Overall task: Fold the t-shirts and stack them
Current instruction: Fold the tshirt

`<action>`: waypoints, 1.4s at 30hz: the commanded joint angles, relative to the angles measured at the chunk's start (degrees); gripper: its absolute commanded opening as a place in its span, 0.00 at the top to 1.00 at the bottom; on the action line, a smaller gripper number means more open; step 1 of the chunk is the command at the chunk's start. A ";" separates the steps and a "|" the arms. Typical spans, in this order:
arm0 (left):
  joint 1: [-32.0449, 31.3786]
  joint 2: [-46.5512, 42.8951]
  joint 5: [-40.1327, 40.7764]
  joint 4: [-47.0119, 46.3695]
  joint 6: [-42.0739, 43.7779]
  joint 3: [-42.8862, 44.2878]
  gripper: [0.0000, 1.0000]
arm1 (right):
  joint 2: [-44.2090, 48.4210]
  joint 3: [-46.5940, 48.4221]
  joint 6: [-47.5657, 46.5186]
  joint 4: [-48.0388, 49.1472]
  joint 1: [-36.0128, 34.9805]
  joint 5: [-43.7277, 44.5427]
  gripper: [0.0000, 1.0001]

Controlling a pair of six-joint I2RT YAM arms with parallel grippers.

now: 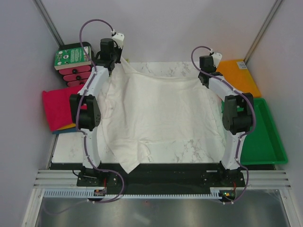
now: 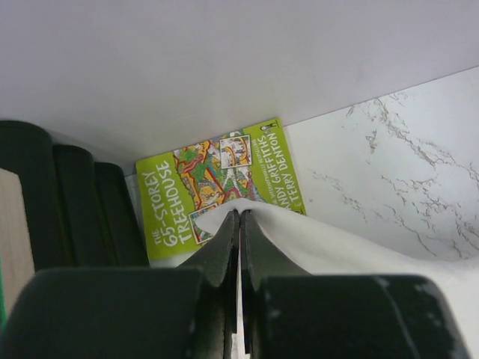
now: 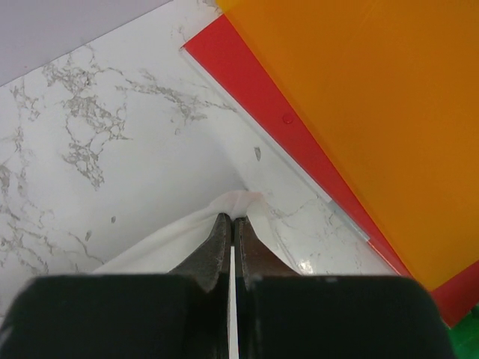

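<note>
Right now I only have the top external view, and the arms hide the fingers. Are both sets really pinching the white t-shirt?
Observer: The left one is. In the left wrist view the left fingers are shut on an edge of the white t-shirt.
Operator: And the right?
Observer: The same. The right wrist view shows the right fingers shut on a small peak of the white cloth, with the marble table beneath.
Operator: What is the green thing past the left arm?
Observer: A book. Its cover reads "The 65-Storey Treehouse", and it shows just beyond the left fingertips.
</note>
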State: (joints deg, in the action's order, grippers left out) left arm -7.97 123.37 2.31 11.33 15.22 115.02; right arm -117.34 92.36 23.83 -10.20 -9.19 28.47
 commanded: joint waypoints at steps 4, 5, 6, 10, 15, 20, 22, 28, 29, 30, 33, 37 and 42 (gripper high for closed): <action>-2.49 6.25 2.53 0.88 2.88 8.46 0.98 | -4.64 7.04 0.60 -0.35 2.16 1.42 1.00; -2.67 6.79 2.62 0.97 2.88 9.77 0.98 | -5.09 7.66 0.60 -0.35 2.59 1.24 1.00; -2.75 7.32 3.05 1.06 2.97 10.39 0.98 | -5.70 8.36 0.51 -0.26 2.69 0.80 1.00; -3.11 8.55 3.76 1.50 3.06 12.33 0.98 | -8.69 12.31 0.60 -1.31 3.30 -0.08 1.00; -3.20 5.57 3.76 2.99 2.09 10.84 0.98 | -6.59 12.15 1.21 -1.41 3.13 -1.57 1.00; -3.20 -2.50 2.88 2.99 0.42 2.68 0.98 | -0.18 5.31 1.39 0.35 2.69 -1.66 1.00; -3.20 -4.80 2.79 2.91 -0.36 -1.61 0.98 | 3.24 1.09 1.92 1.14 2.43 -1.49 1.00; -3.20 -14.82 2.00 2.99 -1.69 -13.22 0.98 | 11.69 -9.55 2.88 2.37 1.54 -0.43 1.00; -3.20 -15.87 2.09 2.99 -1.78 -14.46 0.98 | 12.39 -10.61 3.06 2.37 1.46 -0.52 1.00; -3.20 -17.71 2.26 2.91 -1.78 -15.43 0.98 | 13.79 -12.71 3.23 2.29 1.28 -0.26 1.00; -3.11 -20.27 2.27 2.91 -1.95 -19.47 0.98 | 15.82 -16.49 3.94 2.02 0.93 0.18 1.00; -3.11 -24.83 1.39 3.43 -2.48 -25.54 0.98 | 18.28 -21.16 4.90 1.94 0.58 1.15 1.00; -3.11 -28.53 -0.02 3.61 -3.18 -33.35 0.98 | 19.61 -25.11 5.78 1.85 0.58 1.94 1.00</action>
State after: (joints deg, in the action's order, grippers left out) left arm -11.27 99.26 3.88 15.90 14.28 86.43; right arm -100.73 69.36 27.86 -9.15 -8.51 28.36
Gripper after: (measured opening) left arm 0.023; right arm 0.013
